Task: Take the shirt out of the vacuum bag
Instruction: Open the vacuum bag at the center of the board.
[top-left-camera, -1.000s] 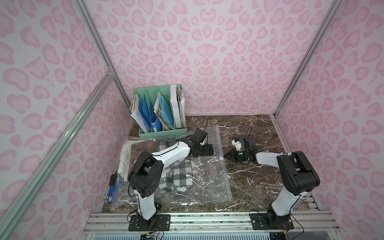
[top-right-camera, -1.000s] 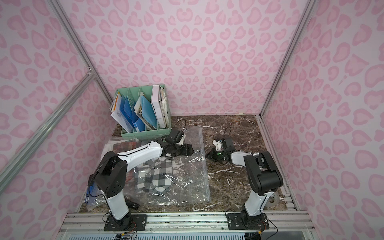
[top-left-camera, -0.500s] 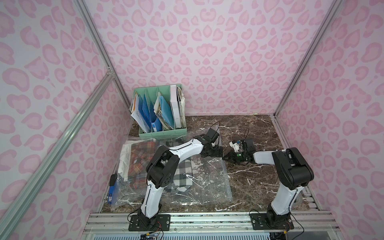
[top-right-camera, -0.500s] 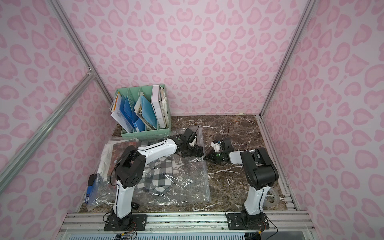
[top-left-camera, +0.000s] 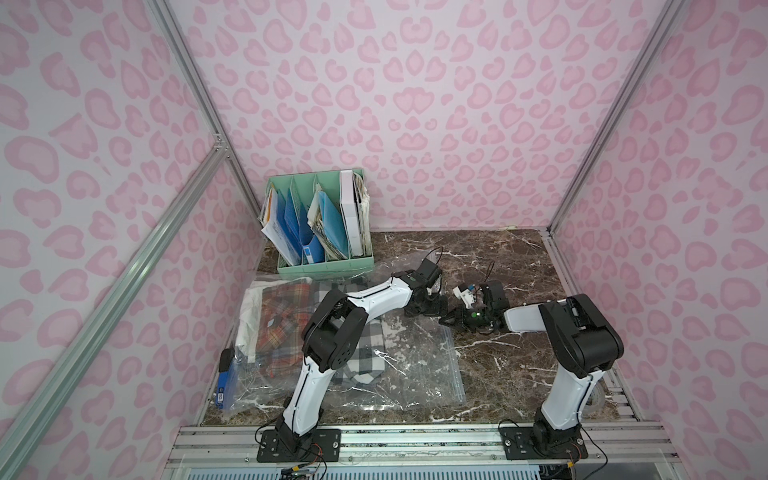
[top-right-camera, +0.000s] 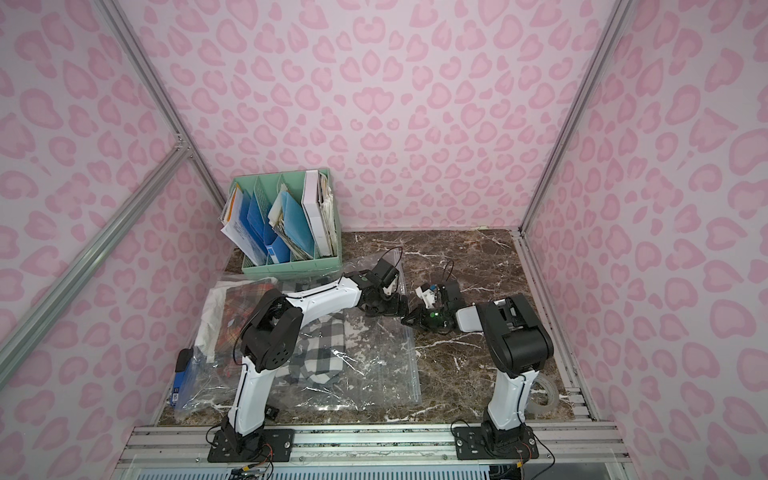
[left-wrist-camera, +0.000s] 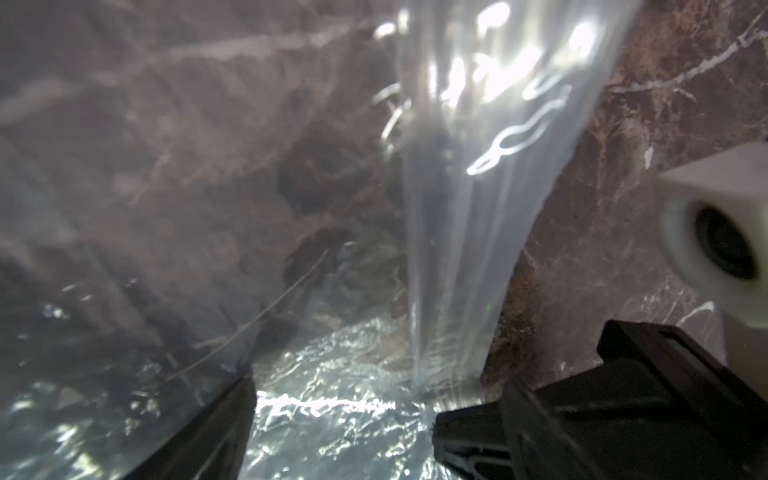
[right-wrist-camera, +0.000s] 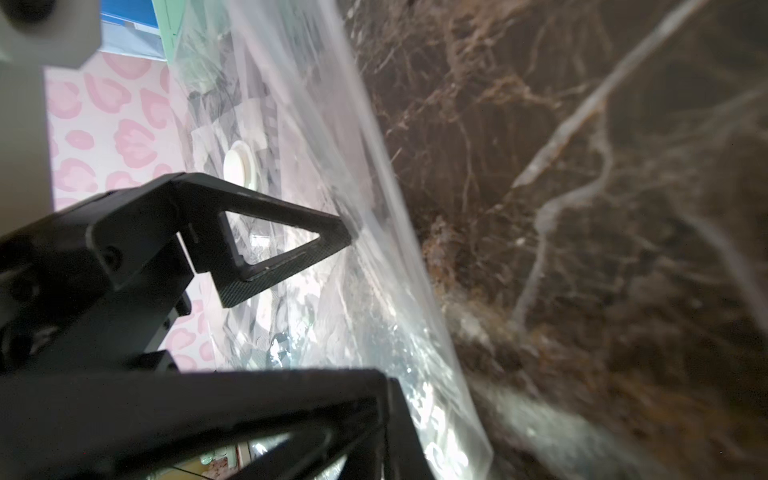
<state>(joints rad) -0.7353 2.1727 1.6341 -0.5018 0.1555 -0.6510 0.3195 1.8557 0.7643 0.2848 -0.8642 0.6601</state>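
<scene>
Vacuum bag (top-left-camera: 415, 365) edge, centre frame, is pinched in right gripper (top-left-camera: 444, 321); left gripper (top-left-camera: 434, 308) jaws apart. Slick plastic could slip free.

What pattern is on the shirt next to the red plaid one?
The shirt is black-and-white checked; it shows best in a top view.

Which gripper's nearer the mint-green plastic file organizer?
Left. The left gripper hovers front-right of the mint-green plastic file organizer; the right gripper sits beyond it, farther right.
</scene>
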